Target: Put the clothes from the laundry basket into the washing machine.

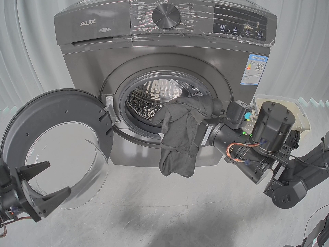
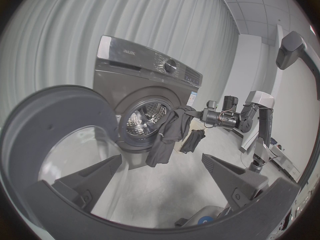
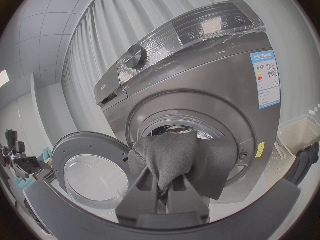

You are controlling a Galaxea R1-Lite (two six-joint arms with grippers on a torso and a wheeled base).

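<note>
From the head view: the washer stands with its door swung wide to the robot's left and the drum exposed. A dark grey garment lies over the lower lip of the opening, its top just inside and its long tail hanging down the front panel toward the floor. The right tool sits at the garment's right edge, at the mouth of the opening, with the arm stretched across in front of the basket beside the washer. A dark cloth hangs over the basket's near side. The left tool hovers low in front of the open door, fingers spread and gripping nothing. A pale curtain backs the scene.

From the left wrist: the left tool gapes wide, the door close before it. Farther off, the garment droops from the opening, with the right tool at its upper edge.

From the right wrist: the right tool is clenched on a fold of the garment, which blocks most of the opening. The basket stands just beside the washer, below its label.
</note>
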